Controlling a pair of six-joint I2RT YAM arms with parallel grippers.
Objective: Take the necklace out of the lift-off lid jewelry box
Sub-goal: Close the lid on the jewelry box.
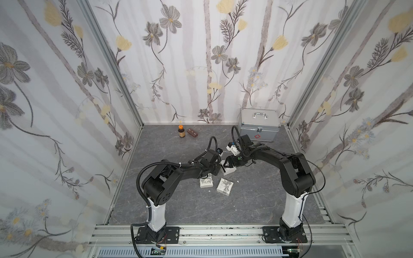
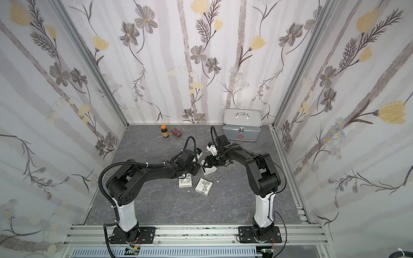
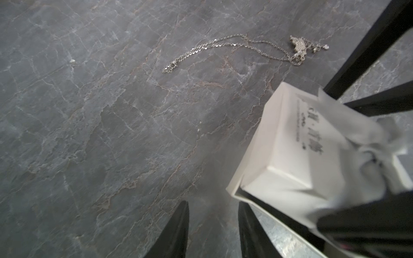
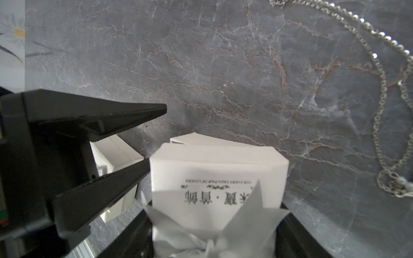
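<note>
A fine silver necklace (image 3: 234, 45) lies strung out flat on the grey stone-look tabletop (image 3: 89, 134), near but clear of a ribboned white box (image 4: 219, 169). The right hand (image 1: 228, 165) grips that box between its fingers, while the left hand (image 3: 213, 204) hovers just beside the box, narrowly parted and empty. The necklace looks easy to snag or sweep aside if the box or either hand swings across it, and its bunched end could tangle.

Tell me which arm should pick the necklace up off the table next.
Likely left. The left tool is open, empty, facing the necklace on the table; the right tool grips the white box.
</note>
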